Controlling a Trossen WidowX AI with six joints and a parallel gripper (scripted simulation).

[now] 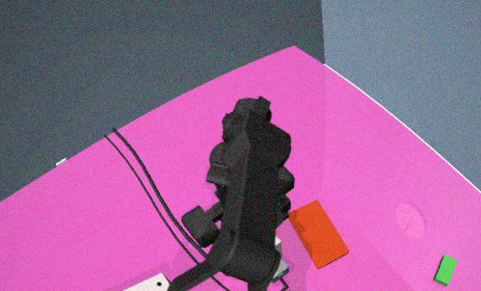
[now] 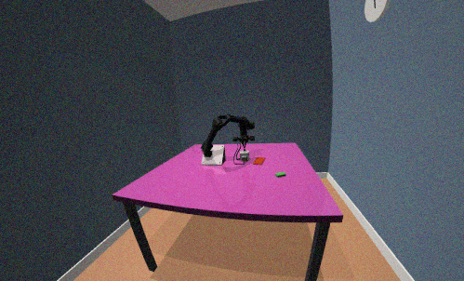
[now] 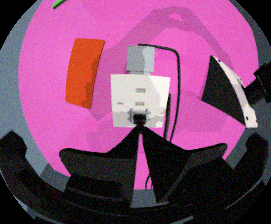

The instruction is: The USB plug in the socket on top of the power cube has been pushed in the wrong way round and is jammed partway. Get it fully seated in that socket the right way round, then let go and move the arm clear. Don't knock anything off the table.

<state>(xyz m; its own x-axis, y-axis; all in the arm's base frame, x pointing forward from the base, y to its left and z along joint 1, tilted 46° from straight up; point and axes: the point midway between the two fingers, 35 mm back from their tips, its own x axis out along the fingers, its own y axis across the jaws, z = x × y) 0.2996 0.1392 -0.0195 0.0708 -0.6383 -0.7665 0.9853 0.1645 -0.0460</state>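
Note:
The white power cube point(image 3: 126, 90) point(image 2: 245, 153) stands on the table with small slots in its top. My gripper point(image 3: 140, 130) point(image 2: 245, 148) points down over the cube's near edge in the wrist view. It is shut on the USB plug point(image 3: 139, 118), a small dark piece at the fingertips. Whether the plug's tip is inside the socket, and which way round it is, cannot be told; the fingertips and plug body hide it. In the top view the arm hides the gripper and most of the cube.
A grey block point(image 3: 140, 59) adjoins the cube's far side, with a black cable point(image 3: 178, 75) looping beside it. An orange slab point(image 3: 84, 73) point(image 1: 318, 234) point(image 2: 259, 161) lies beside the cube. A green block point(image 1: 445, 270) point(image 2: 280, 175) lies farther off. Two cables point(image 1: 144, 169) run to the table edge.

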